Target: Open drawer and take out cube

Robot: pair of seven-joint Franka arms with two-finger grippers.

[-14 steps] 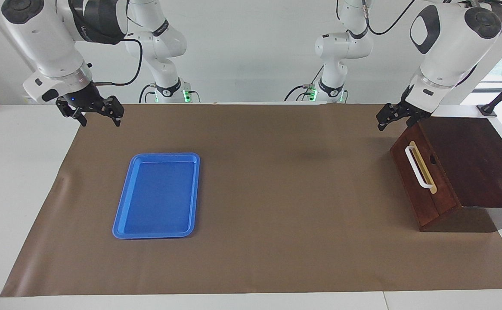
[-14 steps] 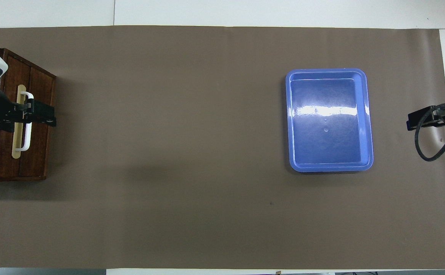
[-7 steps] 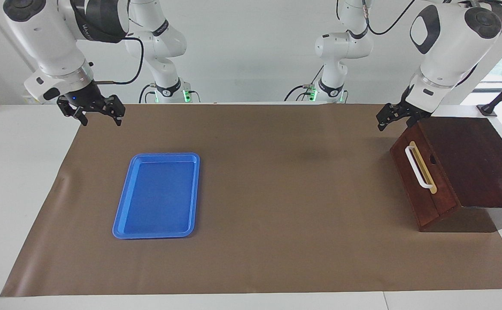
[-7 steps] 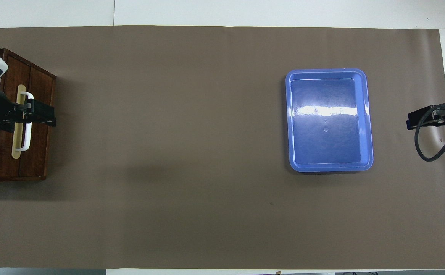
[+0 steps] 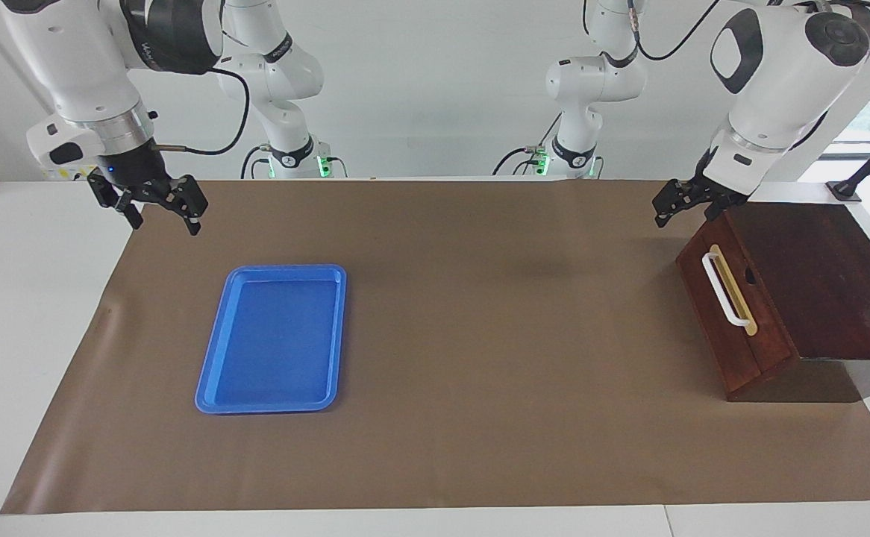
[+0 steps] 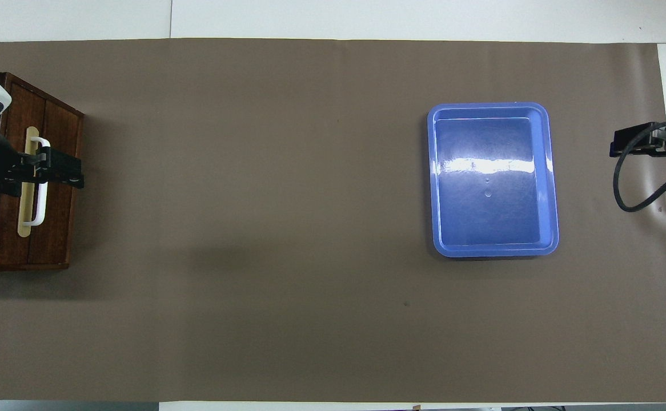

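Note:
The drawer [image 5: 712, 322] is shut in its dark wooden cabinet [image 5: 815, 276] at the left arm's end of the table. Its white bar handle [image 5: 726, 291] faces the table's middle. The drawer [image 6: 53, 228] and its handle [image 6: 38, 206] also show in the overhead view. The cube is hidden. My left gripper [image 5: 685, 212] is open and hangs above the cabinet's corner nearest the robots; in the overhead view it [image 6: 41, 172] covers part of the handle. My right gripper [image 5: 164, 221] is open and empty above the mat's edge at the right arm's end.
A blue plastic tray [image 5: 215, 373], empty, lies on the brown mat [image 5: 480, 335] toward the right arm's end; it also shows in the overhead view [image 6: 545, 171]. The right arm's black cable [image 6: 624, 188] hangs beside its gripper.
My right gripper has moved a little away from the robots and higher over the mat's edge. The left gripper, the drawer and the tray have not moved.

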